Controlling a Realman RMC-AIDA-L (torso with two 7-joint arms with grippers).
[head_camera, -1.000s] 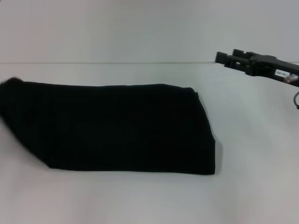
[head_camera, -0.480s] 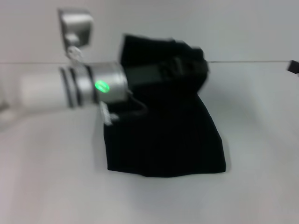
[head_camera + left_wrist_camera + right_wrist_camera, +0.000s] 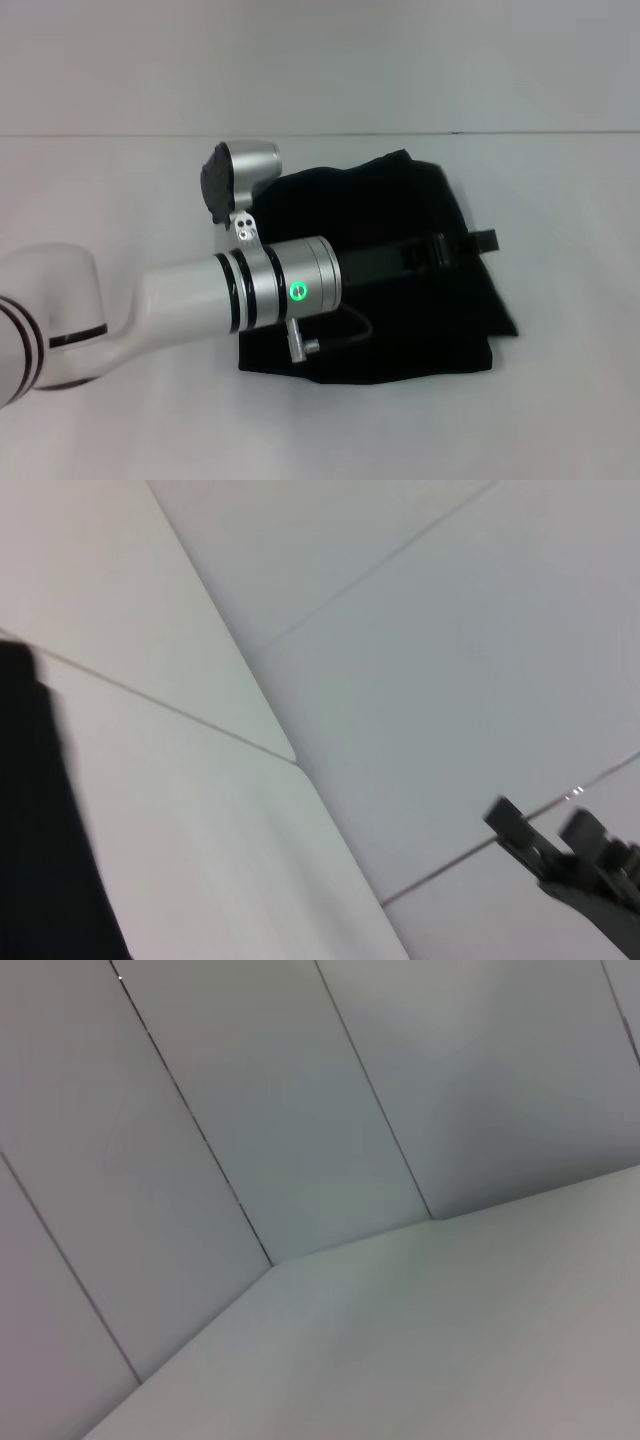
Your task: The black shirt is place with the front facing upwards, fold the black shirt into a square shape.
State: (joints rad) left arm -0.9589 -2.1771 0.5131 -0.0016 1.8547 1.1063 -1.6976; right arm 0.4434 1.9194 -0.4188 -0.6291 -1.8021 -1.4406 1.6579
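A: Where does the black shirt (image 3: 400, 210) lie?

B: On the white counter (image 3: 560, 420), a soft matte bundle folded into a rough four-sided block, its far corner peaked and its near edge straight. The left arm (image 3: 200, 300), smooth white shell with a silver metal cuff and a green light, stretches across the shirt from the shirt's left.

A: And the left pincer (image 3: 478, 241)?

B: It sits over the shirt's right edge, black against black cloth, with a small dark tab poking past the hem. Whether it is clenched or released cannot be told.

A: The right pincer (image 3: 545, 842)?

B: Only the left wrist view shows it, well apart from the shirt, rigid black prongs with a gap between them, grasping nothing.
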